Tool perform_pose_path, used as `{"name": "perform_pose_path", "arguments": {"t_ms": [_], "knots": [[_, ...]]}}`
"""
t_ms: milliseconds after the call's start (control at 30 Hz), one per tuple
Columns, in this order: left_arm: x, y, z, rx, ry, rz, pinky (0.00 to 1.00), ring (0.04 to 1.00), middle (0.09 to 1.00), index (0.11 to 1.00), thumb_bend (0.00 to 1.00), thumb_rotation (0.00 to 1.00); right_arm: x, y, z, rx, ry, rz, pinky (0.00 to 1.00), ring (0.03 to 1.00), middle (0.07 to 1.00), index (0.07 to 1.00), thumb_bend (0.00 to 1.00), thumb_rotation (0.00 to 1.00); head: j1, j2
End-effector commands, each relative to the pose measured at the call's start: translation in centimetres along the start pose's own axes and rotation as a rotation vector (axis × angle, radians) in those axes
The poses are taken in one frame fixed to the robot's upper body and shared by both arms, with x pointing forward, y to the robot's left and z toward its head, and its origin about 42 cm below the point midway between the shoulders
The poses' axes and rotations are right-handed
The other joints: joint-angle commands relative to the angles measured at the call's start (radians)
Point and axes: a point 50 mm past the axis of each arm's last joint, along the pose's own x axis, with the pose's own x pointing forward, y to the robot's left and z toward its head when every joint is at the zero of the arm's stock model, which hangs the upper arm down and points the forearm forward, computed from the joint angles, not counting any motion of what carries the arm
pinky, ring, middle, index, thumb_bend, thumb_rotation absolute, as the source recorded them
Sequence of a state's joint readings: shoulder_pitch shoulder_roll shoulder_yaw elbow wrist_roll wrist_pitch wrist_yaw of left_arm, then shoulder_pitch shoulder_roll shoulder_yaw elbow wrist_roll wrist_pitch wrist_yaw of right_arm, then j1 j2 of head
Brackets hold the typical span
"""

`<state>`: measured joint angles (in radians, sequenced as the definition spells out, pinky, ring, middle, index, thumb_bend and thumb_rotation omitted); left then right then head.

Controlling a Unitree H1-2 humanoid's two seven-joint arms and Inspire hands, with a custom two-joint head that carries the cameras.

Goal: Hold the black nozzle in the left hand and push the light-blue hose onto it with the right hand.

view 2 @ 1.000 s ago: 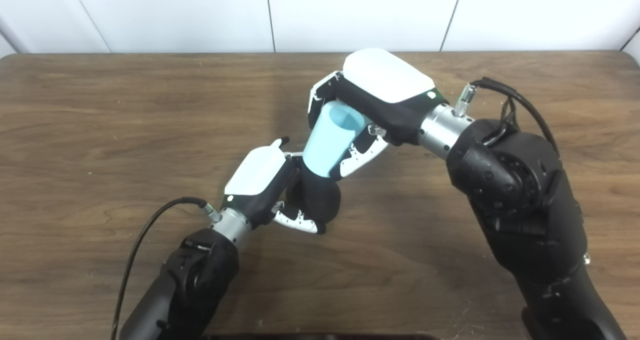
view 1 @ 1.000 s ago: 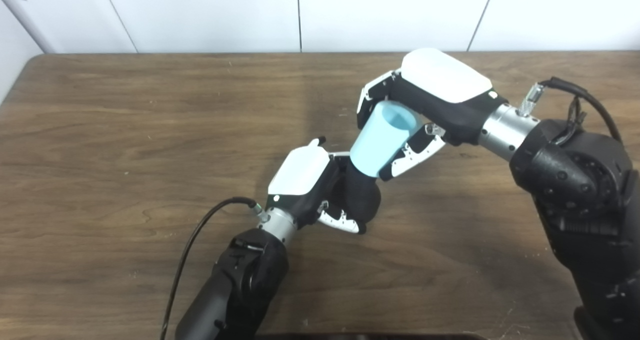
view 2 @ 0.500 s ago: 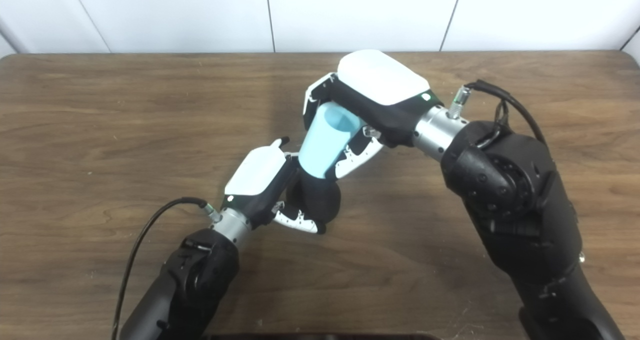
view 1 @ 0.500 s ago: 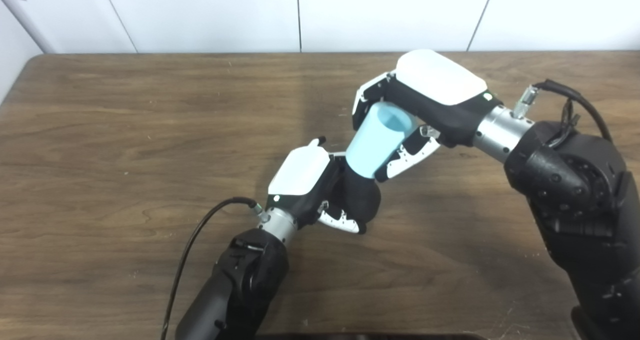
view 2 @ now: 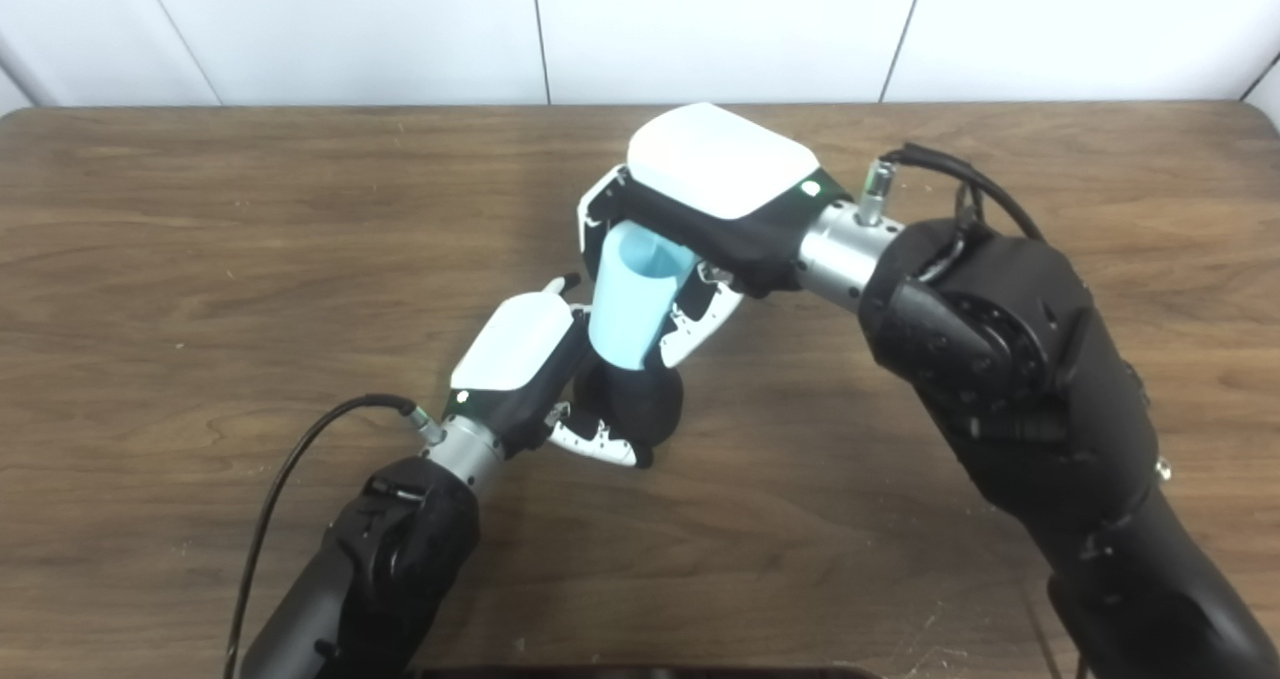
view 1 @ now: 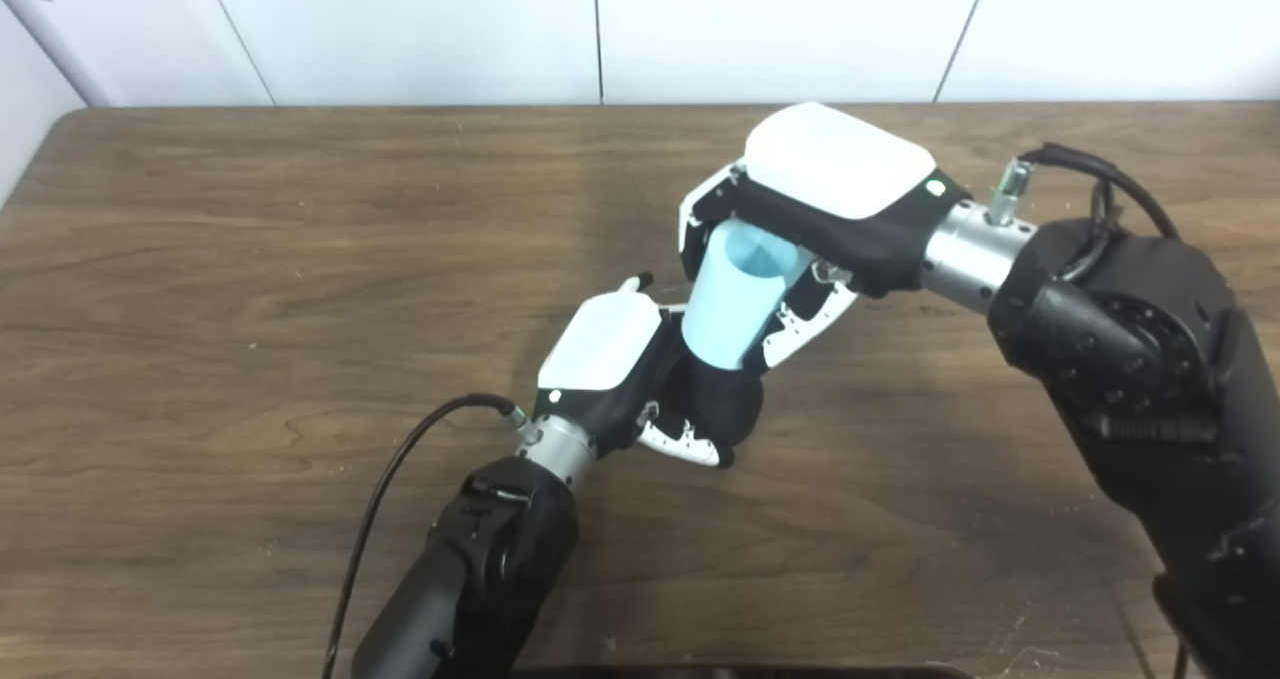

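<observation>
1. Over mid-bench (view 1: pixel 250 289), the left hand (view 1: pixel 625 364) grips the black nozzle (view 1: pixel 722 404).
2. Right hand (view 1: pixel 800 209) clasps the light-blue hose (view 1: pixel 728 299), its lower end seated on the nozzle.

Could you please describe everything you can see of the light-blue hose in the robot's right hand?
The light-blue hose is a short, smooth, matte tube, plastic or rubber by its look, slightly wider at its open upper end, where the hollow inside shows. It stands tilted, the top leaning to the picture's right. The right hand is closed around its upper part, fingers on both sides. Its lower end meets the black nozzle, held in the left hand above the wooden table. How far it has slid on cannot be seen.
</observation>
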<state>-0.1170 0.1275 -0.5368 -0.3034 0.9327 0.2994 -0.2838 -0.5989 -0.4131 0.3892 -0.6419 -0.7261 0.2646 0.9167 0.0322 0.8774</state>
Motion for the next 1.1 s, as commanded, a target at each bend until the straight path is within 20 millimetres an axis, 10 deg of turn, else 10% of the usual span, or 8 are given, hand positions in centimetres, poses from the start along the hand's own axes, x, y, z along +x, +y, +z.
{"name": "perform_pose_path", "arguments": {"t_ms": [0, 967, 1067], "knots": [[-0.1, -2.1, 0.1, -0.013, 0.010, -0.120, 1.00, 0.679, 0.490, 0.485, 0.52, 0.00, 0.0, -1.2, 0.0, -0.084, -0.014, 0.028, 0.29, 0.421, 0.521, 0.511, 0.50, 0.00, 0.001, 0.001], [0.0, -2.2, 0.5, -0.027, 0.014, -0.107, 1.00, 0.678, 0.497, 0.480, 0.52, 0.00, -0.3, 0.3, -0.5, -0.056, 0.002, 0.012, 0.42, 0.492, 0.575, 0.500, 0.52, 0.06, 0.011, 0.006], [0.0, -2.2, 0.4, -0.031, 0.017, -0.107, 1.00, 0.680, 0.503, 0.477, 0.52, 0.00, -0.6, -0.3, -0.4, -0.020, -0.015, -0.009, 0.46, 0.573, 0.651, 0.668, 0.93, 0.12, 0.021, 0.008]]}}
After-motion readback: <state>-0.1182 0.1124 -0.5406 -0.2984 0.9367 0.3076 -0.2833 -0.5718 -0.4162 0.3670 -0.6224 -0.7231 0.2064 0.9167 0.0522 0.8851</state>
